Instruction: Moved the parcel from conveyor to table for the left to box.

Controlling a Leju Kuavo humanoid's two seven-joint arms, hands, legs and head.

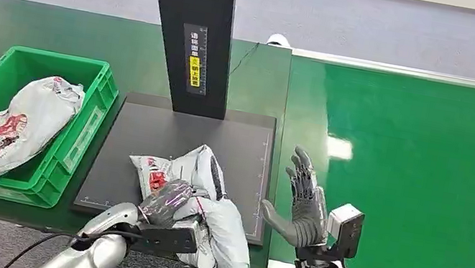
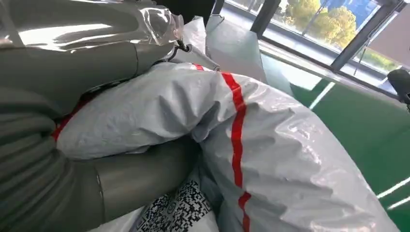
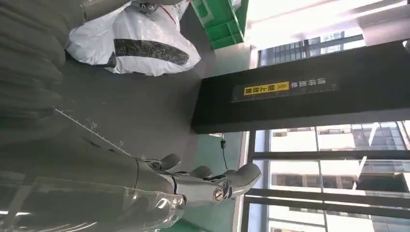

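A crumpled white plastic parcel [image 1: 207,209] with red print and a black patch lies on the dark scanning mat [image 1: 147,133], its near end hanging over the table's front edge. My left hand [image 1: 165,200] grips it around the middle; the left wrist view shows my thumb and fingers wrapped on the white parcel [image 2: 270,159] with its red stripe. My right hand [image 1: 303,202] stands open just right of the mat, fingers spread and pointing up, apart from the parcel. In the right wrist view the parcel [image 3: 140,43] lies beyond my right hand [image 3: 193,186].
A green crate [image 1: 86,127] on the table's left holds another white parcel [image 1: 2,131]. A black scanner column [image 1: 197,32] rises behind the mat. The green conveyor belt [image 1: 423,180] runs along the right side.
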